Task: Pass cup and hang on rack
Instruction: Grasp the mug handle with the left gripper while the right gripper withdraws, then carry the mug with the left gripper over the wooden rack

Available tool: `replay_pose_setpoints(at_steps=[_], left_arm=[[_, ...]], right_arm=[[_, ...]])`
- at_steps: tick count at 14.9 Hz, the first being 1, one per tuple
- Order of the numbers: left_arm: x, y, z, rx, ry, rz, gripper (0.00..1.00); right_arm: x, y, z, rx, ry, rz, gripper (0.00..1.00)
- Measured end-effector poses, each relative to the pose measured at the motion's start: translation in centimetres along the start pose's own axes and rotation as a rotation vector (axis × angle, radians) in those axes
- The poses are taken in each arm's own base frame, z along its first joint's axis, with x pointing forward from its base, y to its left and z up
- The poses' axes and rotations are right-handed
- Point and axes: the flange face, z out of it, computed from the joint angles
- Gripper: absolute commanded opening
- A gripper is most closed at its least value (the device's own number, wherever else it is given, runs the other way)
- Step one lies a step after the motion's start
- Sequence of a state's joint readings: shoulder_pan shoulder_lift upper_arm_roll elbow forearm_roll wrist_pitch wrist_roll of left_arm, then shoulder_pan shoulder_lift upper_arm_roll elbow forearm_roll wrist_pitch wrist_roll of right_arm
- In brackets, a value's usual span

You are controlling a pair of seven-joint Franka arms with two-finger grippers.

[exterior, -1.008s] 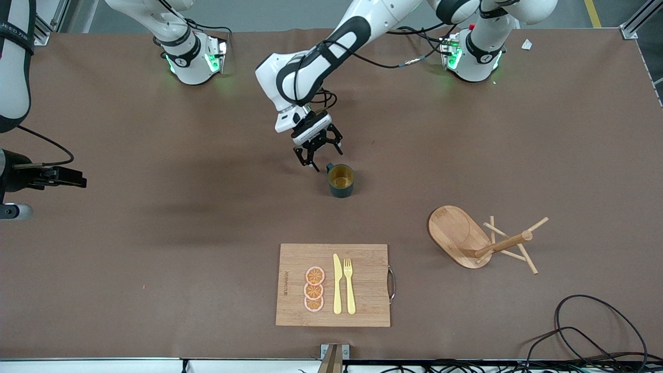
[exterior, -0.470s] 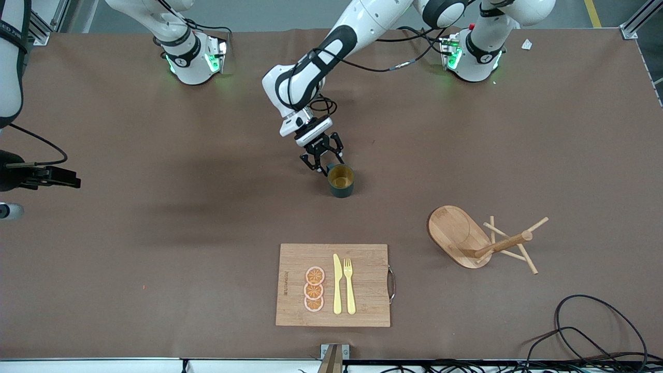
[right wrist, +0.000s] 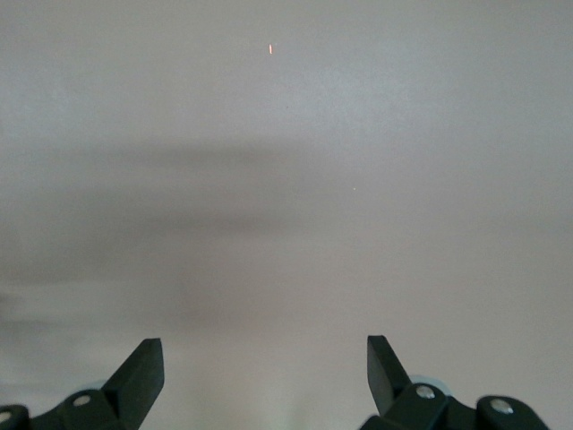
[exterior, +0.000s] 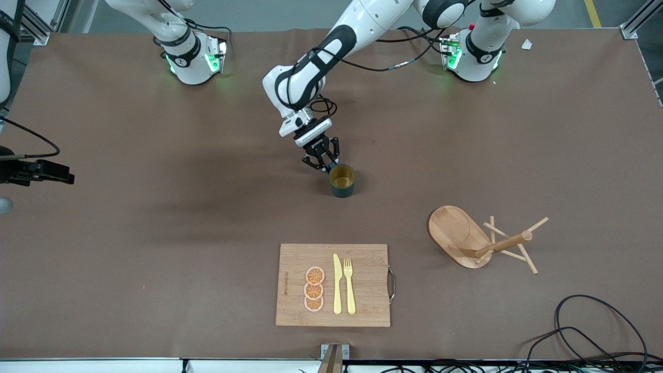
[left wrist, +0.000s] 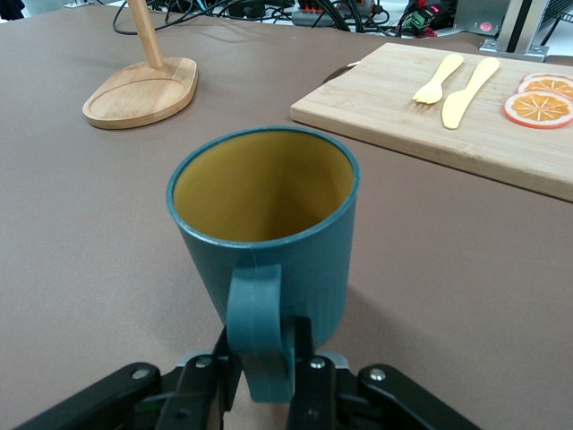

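Observation:
The dark teal cup (exterior: 342, 180) stands upright on the brown table near its middle, its yellowish inside showing. My left gripper (exterior: 325, 165) is low at the cup's side and shut on the cup's handle (left wrist: 260, 331), one finger pressed on each side of it. In the left wrist view the cup (left wrist: 269, 224) fills the centre just past the left gripper (left wrist: 260, 363). The wooden rack (exterior: 487, 241) stands nearer the front camera, toward the left arm's end. My right gripper (exterior: 52, 172) hangs open over the right arm's end of the table, with nothing between the fingers of the right gripper (right wrist: 265, 358).
A wooden cutting board (exterior: 334, 285) with a yellow knife, a yellow fork and orange slices lies nearer the front camera than the cup. Black cable (exterior: 595, 326) loops at the table corner near the rack. The rack's oval base (left wrist: 143, 90) shows in the left wrist view.
My left gripper came down to the cup's handle and closed on it. The right gripper rose a little.

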State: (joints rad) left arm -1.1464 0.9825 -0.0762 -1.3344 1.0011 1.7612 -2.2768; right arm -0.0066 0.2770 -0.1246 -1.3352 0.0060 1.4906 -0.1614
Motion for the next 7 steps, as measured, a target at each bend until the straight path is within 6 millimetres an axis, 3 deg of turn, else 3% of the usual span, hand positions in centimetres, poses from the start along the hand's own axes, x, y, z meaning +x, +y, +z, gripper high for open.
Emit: replay_pose_setpoints(at_steps=[1,4,7], left_arm=[[0.0,0.0,0.0,0.000,0.000,0.001,0.01],[0.2,0.2,-0.2,-0.004,-0.001,-0.002,0.00],[2.2,1.2,-1.3,-0.023,-0.010,-0.022,0.00]], right_arm=[[-0.4,0.0,-0.5,0.002,-0.002,0.015,1.00],[-1.5,-0.2,-1.6,0.007,-0.009,0.091,1.00],[-2.0,-1.3,-2.3,0.011,-0.014,0.128,1.00]])
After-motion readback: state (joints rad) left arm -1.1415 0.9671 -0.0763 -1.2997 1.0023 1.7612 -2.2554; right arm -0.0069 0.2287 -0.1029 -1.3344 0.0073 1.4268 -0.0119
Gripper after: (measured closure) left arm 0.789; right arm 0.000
